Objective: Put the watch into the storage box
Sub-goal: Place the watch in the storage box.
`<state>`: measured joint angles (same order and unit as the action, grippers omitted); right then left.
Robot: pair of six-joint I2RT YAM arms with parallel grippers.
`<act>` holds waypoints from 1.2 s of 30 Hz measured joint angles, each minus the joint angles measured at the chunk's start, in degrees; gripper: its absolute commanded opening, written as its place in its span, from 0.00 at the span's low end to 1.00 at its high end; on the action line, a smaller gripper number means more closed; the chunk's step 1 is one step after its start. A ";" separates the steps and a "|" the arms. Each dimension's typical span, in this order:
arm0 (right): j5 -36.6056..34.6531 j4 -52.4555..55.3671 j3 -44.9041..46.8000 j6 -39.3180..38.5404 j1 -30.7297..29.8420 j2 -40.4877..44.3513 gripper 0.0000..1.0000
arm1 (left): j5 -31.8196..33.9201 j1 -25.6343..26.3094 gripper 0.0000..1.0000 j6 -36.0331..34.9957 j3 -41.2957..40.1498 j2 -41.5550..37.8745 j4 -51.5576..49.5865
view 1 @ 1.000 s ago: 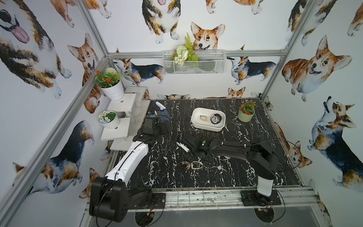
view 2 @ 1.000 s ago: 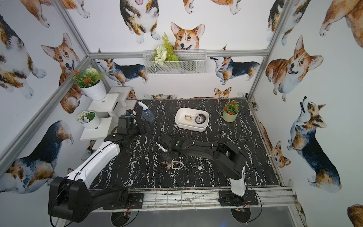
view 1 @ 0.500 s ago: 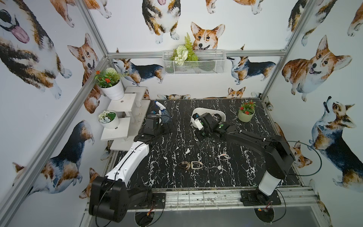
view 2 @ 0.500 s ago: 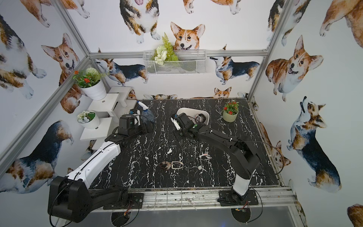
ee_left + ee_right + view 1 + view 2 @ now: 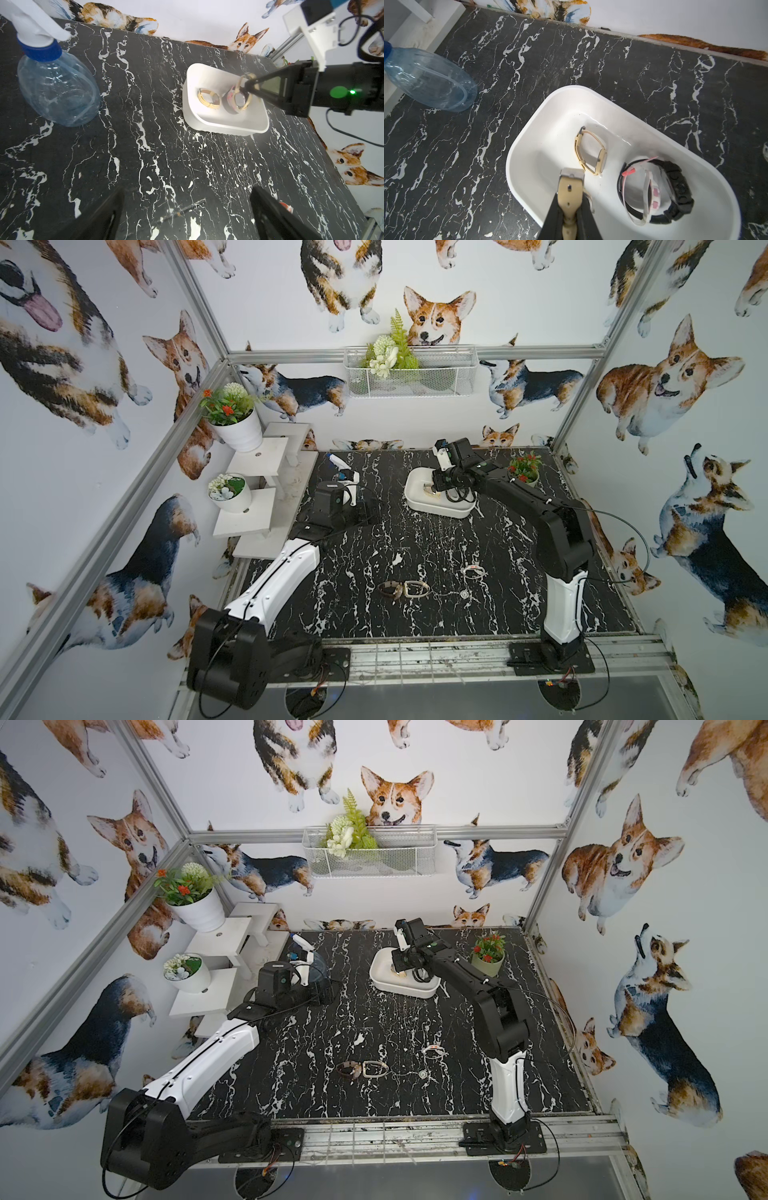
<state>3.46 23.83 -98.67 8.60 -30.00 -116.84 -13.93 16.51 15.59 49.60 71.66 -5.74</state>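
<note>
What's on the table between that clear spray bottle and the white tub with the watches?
Nothing: in the left wrist view, only bare black marble tabletop lies between the spray bottle and the storage box.

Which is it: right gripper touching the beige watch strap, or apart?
Touching. The right wrist view shows the right gripper shut on the beige watch strap, above the storage box.

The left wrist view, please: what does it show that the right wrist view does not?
Only the left wrist view: the open left gripper and the green light on the right arm. Only the right wrist view: the white shelf. Both: the storage box, the gold watch in it, the spray bottle, and the beige watch clamped in the right gripper.
</note>
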 measured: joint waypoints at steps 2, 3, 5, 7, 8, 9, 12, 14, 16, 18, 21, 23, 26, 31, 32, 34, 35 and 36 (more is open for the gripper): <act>-0.07 0.90 -2.97 -0.94 0.02 -2.64 0.11 | -0.09 0.02 1.00 -0.39 0.00 0.02 0.00; -0.09 1.27 -4.39 -1.14 0.07 -3.91 0.11 | -0.09 0.07 1.00 -0.39 0.00 0.02 0.00; -0.28 1.86 -6.80 -1.73 0.04 -6.27 0.11 | -0.09 0.11 1.00 -0.44 0.00 0.07 0.02; -0.52 2.82 -8.81 -2.43 0.09 -8.52 0.11 | -0.09 0.15 1.00 -0.61 0.00 0.17 0.04; -0.63 3.30 -9.42 -2.64 0.11 -9.38 0.11 | -0.07 0.15 1.00 -0.61 0.00 0.20 0.09; -0.94 3.80 -10.03 -2.82 0.11 -10.25 0.11 | -0.09 0.17 1.00 -0.61 0.00 0.26 0.09; -1.97 4.35 -10.67 -3.67 0.11 -11.91 0.11 | -0.09 0.28 1.00 -0.63 0.00 0.42 0.33; -2.08 4.72 -10.84 -3.96 0.11 -12.68 0.11 | -0.09 0.28 1.00 -0.63 0.00 0.50 0.37; -2.54 5.16 -11.26 -4.31 0.11 -13.42 0.12 | -0.11 0.37 1.00 -0.63 0.00 0.74 0.37; -3.06 5.35 -11.98 -4.66 0.11 -14.14 0.12 | -0.13 0.37 1.00 -0.63 0.00 0.92 0.37; -3.45 5.57 -13.79 -5.25 0.11 -15.54 0.12 | -0.13 0.39 1.00 -0.66 0.00 0.94 0.37; -3.52 5.92 -15.32 -5.46 0.11 -16.59 0.14 | -0.13 0.39 1.00 -0.72 0.00 1.03 0.37; -4.33 6.67 -17.68 -5.86 0.11 -18.34 0.15 | -0.13 0.42 1.00 -0.87 0.00 1.07 0.35; -4.96 8.11 -20.63 -6.91 0.11 -20.87 0.19 | -0.11 0.44 1.00 -1.07 0.00 1.18 0.35; -5.01 8.20 -21.09 -6.95 0.11 -21.20 0.23 | -0.11 0.44 1.00 -1.07 0.00 1.27 0.35; -5.09 8.41 -22.16 -7.10 0.11 -21.77 0.32 | -0.11 0.44 1.00 -1.09 0.00 1.46 0.35; -5.16 8.57 -22.75 -7.13 0.11 -22.08 0.36 | -0.11 0.46 1.00 -1.11 0.00 1.55 0.35; -5.16 8.61 -23.21 -7.15 0.11 -22.34 0.40 | -0.11 0.48 1.00 -1.18 0.00 1.60 0.35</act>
<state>-1.69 32.45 -121.89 1.45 -29.89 -139.17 -14.04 16.99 14.41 49.60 73.25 -5.39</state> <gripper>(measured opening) 0.349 0.999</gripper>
